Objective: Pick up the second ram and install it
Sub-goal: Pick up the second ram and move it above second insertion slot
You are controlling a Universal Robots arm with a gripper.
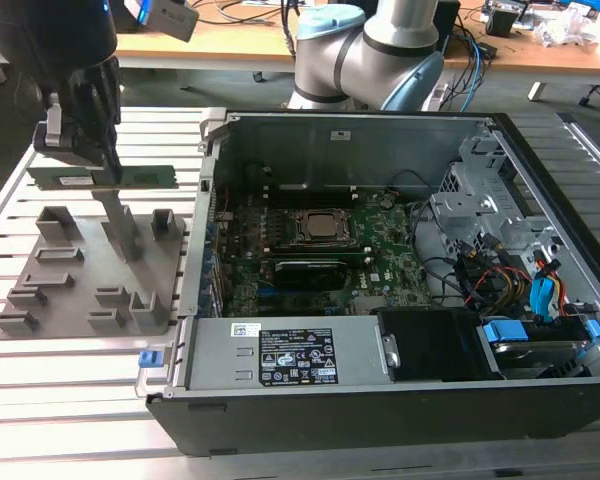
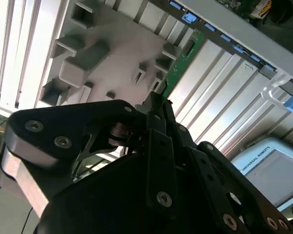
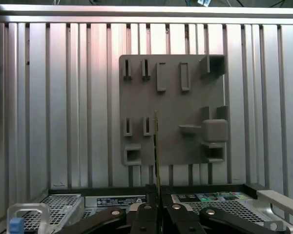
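Observation:
The second ram (image 1: 145, 177) is a long green stick held level in the air above the grey fixture plate (image 1: 80, 290), at the exterior view's left. My gripper (image 1: 105, 160) is shut on the stick's middle from above. In the second wrist view the green stick (image 2: 183, 58) juts out past the fingertips of the gripper (image 2: 156, 105), over the plate (image 2: 112, 63). The first wrist view shows the stick edge-on (image 3: 156, 146), rising from the closed gripper (image 3: 157, 195) in front of the plate (image 3: 185, 107).
An open computer case (image 1: 330, 125) lies at the exterior view's right of the plate, with the green motherboard (image 1: 380, 262) and processor socket (image 1: 315, 228) inside. Cables and drive bays (image 1: 520, 290) fill its right end. The plate's upright blocks (image 1: 120, 235) stand below the stick.

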